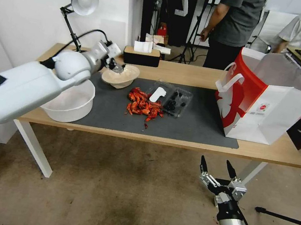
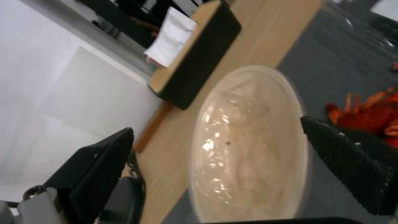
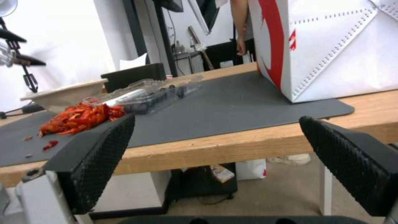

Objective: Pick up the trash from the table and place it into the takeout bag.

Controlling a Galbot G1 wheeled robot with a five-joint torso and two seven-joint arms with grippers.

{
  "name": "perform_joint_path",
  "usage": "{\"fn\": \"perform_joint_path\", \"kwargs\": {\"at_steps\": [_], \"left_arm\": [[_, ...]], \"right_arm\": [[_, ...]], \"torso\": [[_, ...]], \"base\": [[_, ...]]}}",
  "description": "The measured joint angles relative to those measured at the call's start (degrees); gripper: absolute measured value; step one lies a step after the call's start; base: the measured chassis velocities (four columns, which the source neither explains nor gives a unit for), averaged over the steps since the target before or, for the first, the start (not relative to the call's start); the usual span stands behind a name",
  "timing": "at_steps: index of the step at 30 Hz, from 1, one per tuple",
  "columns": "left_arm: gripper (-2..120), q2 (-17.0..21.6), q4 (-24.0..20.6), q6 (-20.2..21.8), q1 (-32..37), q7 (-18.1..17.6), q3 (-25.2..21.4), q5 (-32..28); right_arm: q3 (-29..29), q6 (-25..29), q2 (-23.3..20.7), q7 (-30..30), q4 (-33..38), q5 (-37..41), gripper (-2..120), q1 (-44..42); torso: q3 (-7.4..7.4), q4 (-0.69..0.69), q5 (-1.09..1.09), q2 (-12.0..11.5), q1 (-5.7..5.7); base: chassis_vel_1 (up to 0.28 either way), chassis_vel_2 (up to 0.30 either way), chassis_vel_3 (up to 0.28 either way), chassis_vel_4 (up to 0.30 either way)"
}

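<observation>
Left pincer [image 1: 116, 66] fingers spread, hovering right over the shallow beige bowl [image 1: 120, 76], at its far-left rim. In the left wrist view the bowl [image 2: 248, 146] sits between the two black fingers [image 2: 97, 171], neither finger visibly touching it; contact can't be confirmed. The bowl is oval, with a long axis to align; the rim is the grip line. Left arm is much nearer the bowl.

Right pincer [image 1: 218, 168] also spread, holding nothing, parked low in front of the surface's near edge, slightly above tabletop level, toward the right end.

The bowl rests at the far-left corner of the dark grey mat [image 1: 194, 127] on the long light-wood surface [image 1: 187, 74]. Right of it on the mat: a pile of red shellfish scraps [image 1: 142, 105], then a clear plastic tray with dark bits [image 1: 171, 98]. Large red-and-white paper takeout bag [image 1: 262, 103] stands upright and open near the surface's right end, well apart from the bowl, so the carry looks like a long crossing.

Also there: big white round tub [image 1: 70, 103] at the near-left corner, black tissue box [image 1: 141, 55] at the far edge, desk lamp [image 1: 80, 0] at far left. Brownish floor, white wall on the left.
</observation>
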Motion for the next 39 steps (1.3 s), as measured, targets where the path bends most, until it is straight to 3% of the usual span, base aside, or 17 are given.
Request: {"fn": "perform_joint_path", "kwargs": {"at_steps": [12, 24, 30, 33, 35, 39], "left_arm": [[100, -2.91, 2.81, 1.99, -1.41, 4.14, 4.91, 4.21], [96, -7.29, 11.36, 1.91, -1.87, 5.91, 8.31, 7.51], [72, -7.01, 12.40, 1.50, -1.61, 5.95, 8.60, 7.41], [68, -6.79, 12.36, 1.46, -1.59, 5.94, 8.61, 7.41], [54, -5.83, 12.14, 1.31, -1.43, 5.94, 8.64, 7.36], [40, -5.27, 11.59, 1.16, -1.28, 5.92, 8.64, 7.19]], "right_arm": [[-0.06, 0.18, -0.21, 0.01, -0.71, 0.35, 100, 0.37], [0.30, 1.02, -0.68, -0.14, -1.13, 0.95, 100, 0.05], [0.35, 1.44, -0.60, -0.30, -1.56, 1.01, 100, -0.10], [0.32, 1.44, -0.57, -0.31, -1.57, 1.00, 100, -0.10], [0.08, 1.44, -0.43, -0.34, -1.57, 0.96, 100, -0.04], [-0.07, 1.44, -0.31, -0.35, -1.57, 0.78, 100, -0.02]], "torso": [[-0.01, -0.01, 0.00, 0.01, -0.01], [0.00, -0.02, 0.00, 0.01, 0.00], [-0.01, -0.01, 0.00, 0.01, 0.00], [-0.01, -0.01, 0.00, 0.01, -0.01], [-0.01, 0.00, -0.01, 0.01, -0.01], [-0.01, -0.01, 0.00, 0.01, -0.01]], "base": [[0.000, 0.000, 0.000, 0.000], [0.000, 0.000, 0.000, 0.000], [0.000, 0.000, 0.000, 0.000], [0.000, 0.000, 0.000, 0.000], [0.000, 0.000, 0.000, 0.000], [0.000, 0.000, 0.000, 0.000]]}}
